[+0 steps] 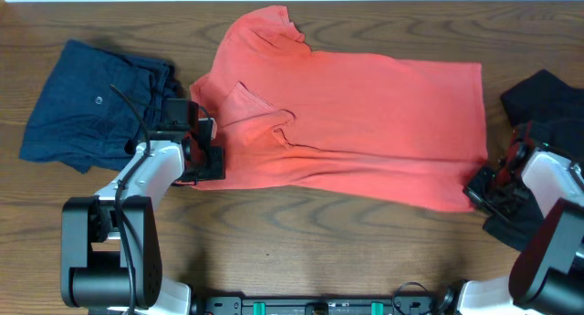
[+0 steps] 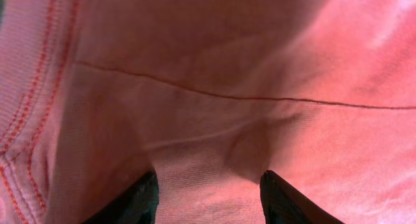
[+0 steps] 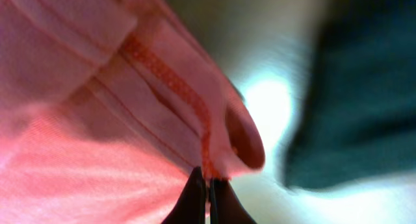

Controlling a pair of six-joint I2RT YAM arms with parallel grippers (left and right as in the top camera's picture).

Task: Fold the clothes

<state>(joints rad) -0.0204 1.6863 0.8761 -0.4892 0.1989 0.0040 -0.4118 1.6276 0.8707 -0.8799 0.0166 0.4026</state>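
one coral t-shirt, spread wide, sleeve rumpled

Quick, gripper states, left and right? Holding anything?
Left gripper: fingers apart, coral shirt cloth between them; whether it grips cannot be told.
Right gripper: closed on the coral shirt's hem.

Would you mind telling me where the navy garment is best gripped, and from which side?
Probably the navy garment at its bunched right edge, coming from above on the side facing the coral T-shirt: the cloth is rumpled into folds there, thick enough to pinch, while the rest lies flat.
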